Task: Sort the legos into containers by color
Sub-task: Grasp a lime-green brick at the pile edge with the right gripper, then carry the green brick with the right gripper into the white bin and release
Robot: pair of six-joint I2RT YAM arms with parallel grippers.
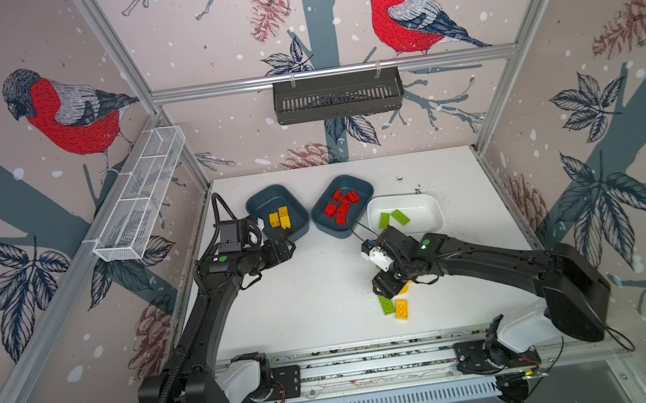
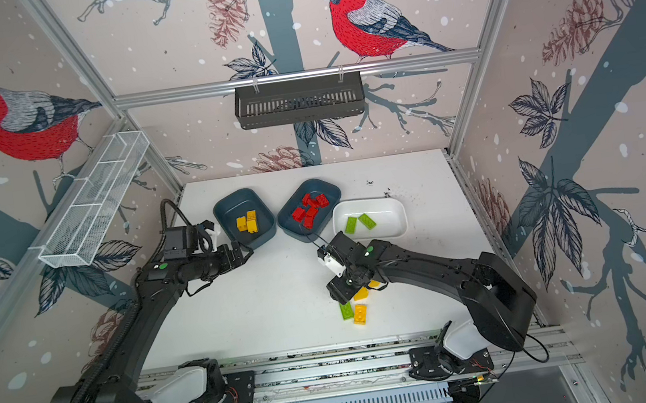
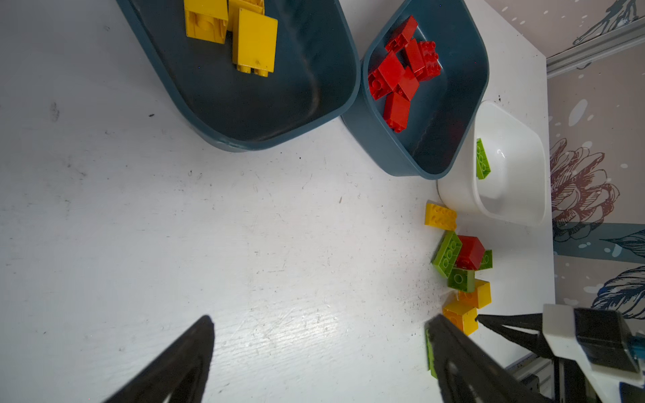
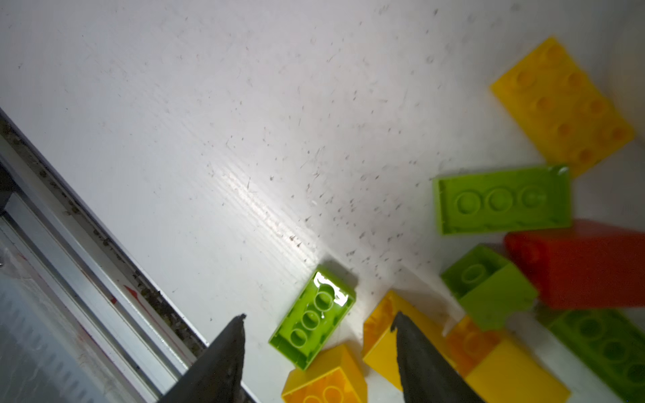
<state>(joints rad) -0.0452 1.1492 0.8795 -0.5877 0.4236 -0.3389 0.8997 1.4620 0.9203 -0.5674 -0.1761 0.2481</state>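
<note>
White counter [image 1: 316,295]. In both top views, tubs [image 1: 435,207] at the back hold sorted legos [image 1: 342,206]; loose ones lie under the right gripper [image 1: 387,289]. Left wrist: left gripper [image 3: 320,319] fingers [image 3: 195,349] wide, empty. Right wrist: fingers apart, a green lego [image 4: 307,335] lying between.

No writing, brand, number or sign can be read on anything here; any print is too small or blurred.

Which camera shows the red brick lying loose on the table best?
The left wrist view: the red brick shows whole and sharp there. The right wrist view shows it blurred, cut by the edge. In both top views the right arm hides it.
</note>
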